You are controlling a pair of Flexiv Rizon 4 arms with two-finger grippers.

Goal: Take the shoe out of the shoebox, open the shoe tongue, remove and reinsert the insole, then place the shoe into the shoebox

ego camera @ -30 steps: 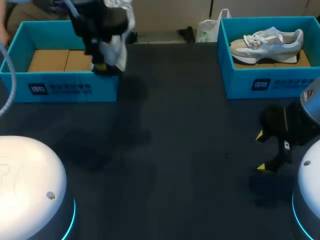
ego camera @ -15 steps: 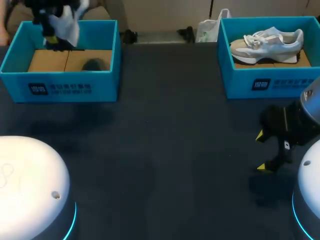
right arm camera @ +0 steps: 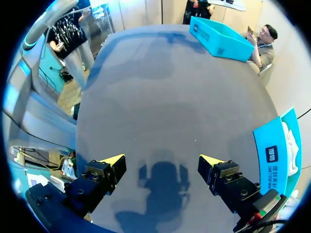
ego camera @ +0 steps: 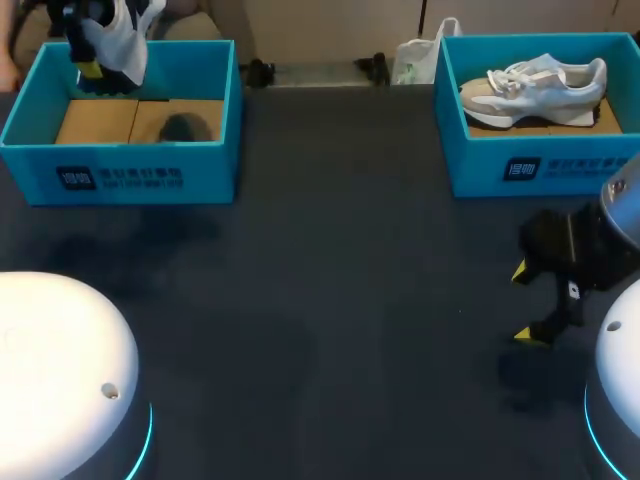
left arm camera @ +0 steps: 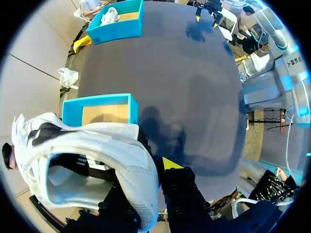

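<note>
The table is dark, matt and smooth. The left box and the right box are blue card, smooth outside, with plain brown card inside. The white shoe is soft woven cloth with tiny holes, smooth inside. The robot base is shiny white plastic.

— Where's the left claw?
— Up at the far left corner, on the arm coming in from the left. Its fingers are clamped on the edge of the white shoe
— And the right claw?
— Low over the table, near right side, its yellow tips spread well apart
</note>
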